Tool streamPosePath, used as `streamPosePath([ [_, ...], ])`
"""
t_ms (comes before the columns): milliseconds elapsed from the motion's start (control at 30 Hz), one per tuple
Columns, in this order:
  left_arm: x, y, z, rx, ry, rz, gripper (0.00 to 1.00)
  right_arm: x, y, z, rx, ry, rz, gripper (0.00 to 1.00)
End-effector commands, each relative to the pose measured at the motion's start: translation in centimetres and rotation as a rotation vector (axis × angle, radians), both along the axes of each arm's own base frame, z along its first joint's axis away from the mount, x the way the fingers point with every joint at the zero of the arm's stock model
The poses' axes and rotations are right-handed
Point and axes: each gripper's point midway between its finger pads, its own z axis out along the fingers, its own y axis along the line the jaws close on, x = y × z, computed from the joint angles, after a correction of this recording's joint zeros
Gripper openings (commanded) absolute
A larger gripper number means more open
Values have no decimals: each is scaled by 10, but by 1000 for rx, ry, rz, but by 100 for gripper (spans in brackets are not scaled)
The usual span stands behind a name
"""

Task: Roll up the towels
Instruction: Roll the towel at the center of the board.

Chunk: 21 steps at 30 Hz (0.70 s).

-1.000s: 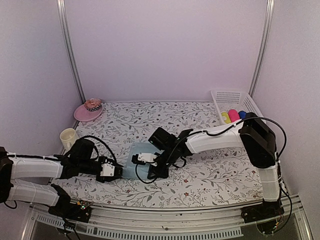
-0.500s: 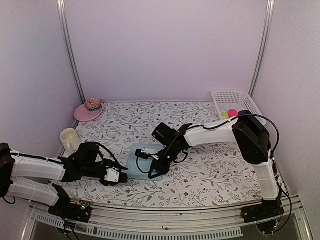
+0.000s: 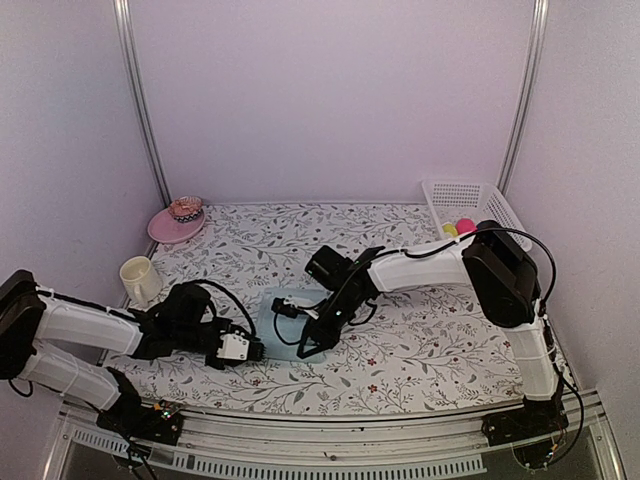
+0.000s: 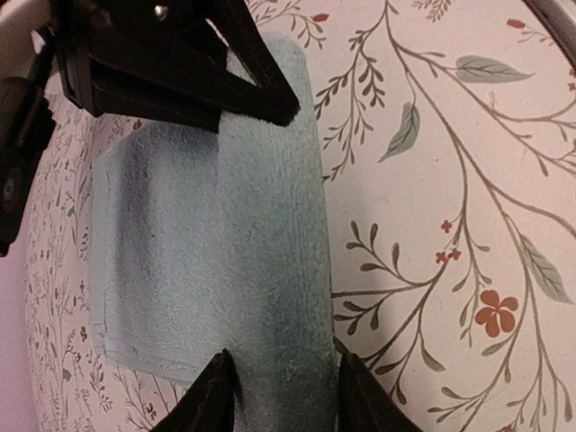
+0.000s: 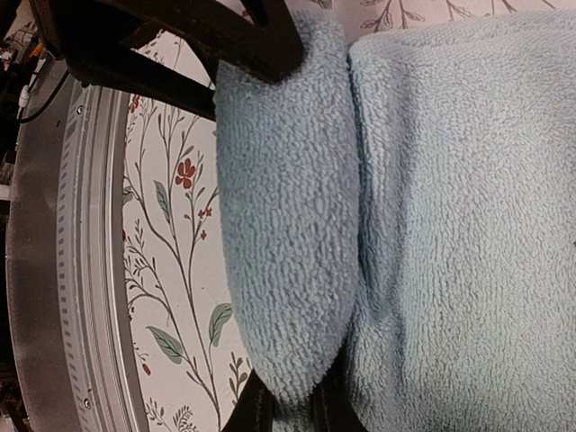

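Observation:
The pale aqua towel lies on the flowered table near the front middle, its near edge turned up into a thick fold. My left gripper reaches in from the left; in the left wrist view its fingertips stand on either side of the fold, gripper closing on it. My right gripper comes down from the right, and in its wrist view it pinches the same fold. The royal blue towel is out of view.
A pink plate with a bowl on it sits at the back left, with a cream mug in front of it. A white basket at the back right holds coloured items. The metal front rail runs close to the towel.
My left gripper has moved right to the towel's near edge. My right gripper has turned in place on the same edge, and that edge now stands up as a fold.

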Motion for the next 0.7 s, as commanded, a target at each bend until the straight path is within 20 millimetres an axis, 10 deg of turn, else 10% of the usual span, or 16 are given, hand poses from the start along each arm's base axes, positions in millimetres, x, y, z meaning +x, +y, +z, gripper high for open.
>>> streamPosePath([
  [0, 3, -7, 2, -2, 12, 6, 34, -7, -10, -20, -67, 48, 6, 13],
  [333, -7, -3, -13, 88, 154, 9, 0, -2, -12, -13, -58, 18, 11, 18],
  [667, -15, 0, -20, 139, 403, 39, 0, 9, -21, 41, 47, -207, 37, 48],
])
